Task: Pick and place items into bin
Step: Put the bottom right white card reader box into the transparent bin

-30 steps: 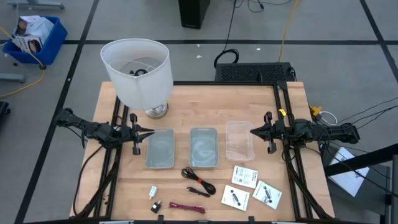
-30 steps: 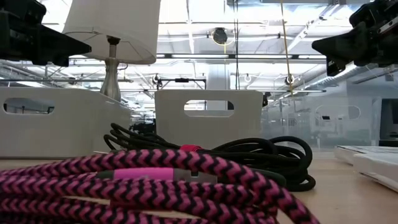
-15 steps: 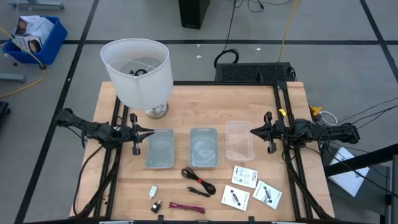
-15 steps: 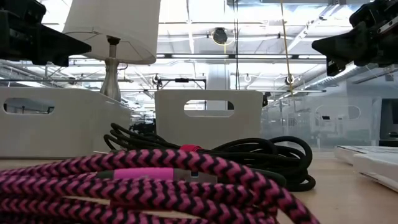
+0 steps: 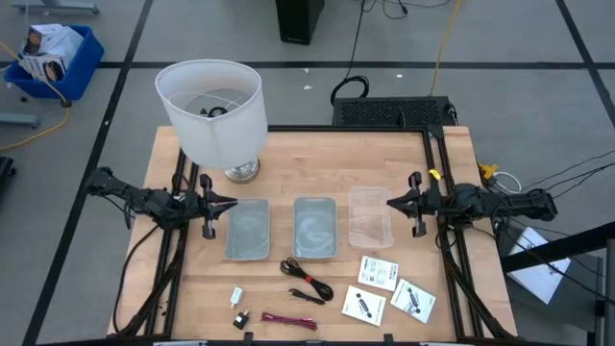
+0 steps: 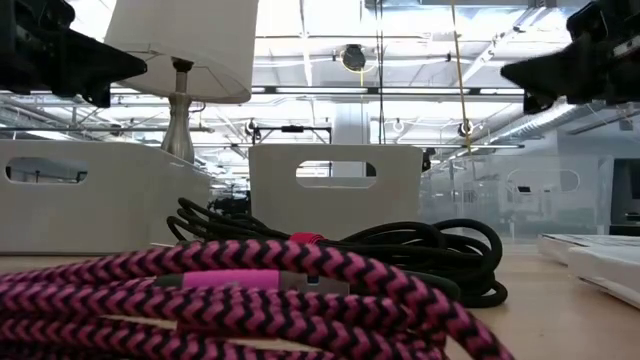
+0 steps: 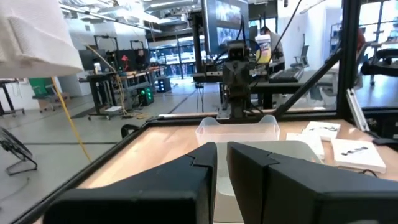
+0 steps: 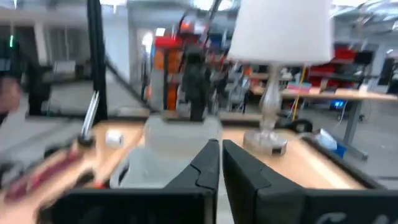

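Observation:
The items lie along the table's near edge: a coiled black cable (image 5: 306,279), a red-magenta cable (image 5: 288,320), a tiny white plug (image 5: 236,296), a tiny black piece (image 5: 241,317) and three white packets (image 5: 378,272), (image 5: 363,307), (image 5: 413,299). Three bins stand mid-table: two grey ones (image 5: 247,229), (image 5: 315,227) and a clear one (image 5: 370,217). My left gripper (image 5: 231,203) hovers level at the left of the bins, slightly open and holding nothing. My right gripper (image 5: 389,202) hovers level at their right, shut and holding nothing.
A big white lampshade lamp (image 5: 213,111) stands at the table's far left corner, behind my left arm. Black frame rails (image 5: 437,163) run along the table's sides. Bare wood lies between the bins and the items.
My left gripper has tilted a little, both grippers staying where they were above the table. No item has moved.

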Controlling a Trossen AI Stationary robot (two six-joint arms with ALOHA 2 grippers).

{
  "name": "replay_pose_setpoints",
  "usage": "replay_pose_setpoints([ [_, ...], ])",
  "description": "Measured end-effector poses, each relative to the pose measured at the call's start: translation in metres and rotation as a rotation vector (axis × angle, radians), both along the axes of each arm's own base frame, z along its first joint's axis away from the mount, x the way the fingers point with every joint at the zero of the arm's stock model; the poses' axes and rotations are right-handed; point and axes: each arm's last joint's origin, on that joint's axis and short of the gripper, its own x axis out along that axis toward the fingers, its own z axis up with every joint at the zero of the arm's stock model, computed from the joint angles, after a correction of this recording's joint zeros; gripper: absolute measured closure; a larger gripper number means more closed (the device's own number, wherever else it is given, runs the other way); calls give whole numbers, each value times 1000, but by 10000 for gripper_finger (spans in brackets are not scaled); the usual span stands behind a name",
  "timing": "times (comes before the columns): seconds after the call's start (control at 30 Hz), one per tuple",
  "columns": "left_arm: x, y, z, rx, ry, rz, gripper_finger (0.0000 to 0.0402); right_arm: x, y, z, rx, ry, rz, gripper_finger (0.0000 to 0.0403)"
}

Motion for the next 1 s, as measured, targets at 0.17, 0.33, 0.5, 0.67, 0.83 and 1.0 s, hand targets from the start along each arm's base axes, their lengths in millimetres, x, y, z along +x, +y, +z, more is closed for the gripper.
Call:
replay_pose_setpoints([
  [0.17, 0, 0, 0, 36, 3, 4, 355, 5, 5, 36, -30, -3, -17, 332],
  [0.33, 0, 0, 2, 104, -5, 13, 355, 22, 15, 66, -88, 104, -39, 273],
  [0.5, -1, 0, 4, 108, -22, 16, 355, 46, 35, 95, -145, 297, -54, 231],
  [0.67, -1, 0, 4, 104, -25, 17, 355, 66, 67, 122, -134, 475, -10, 208],
  [0.83, -1, 0, 5, 102, -30, 18, 355, 79, 109, 132, -106, 639, 57, 199],
  [1.0, -1, 0, 6, 102, -39, 19, 355, 86, 151, 125, -23, 744, 95, 197],
])
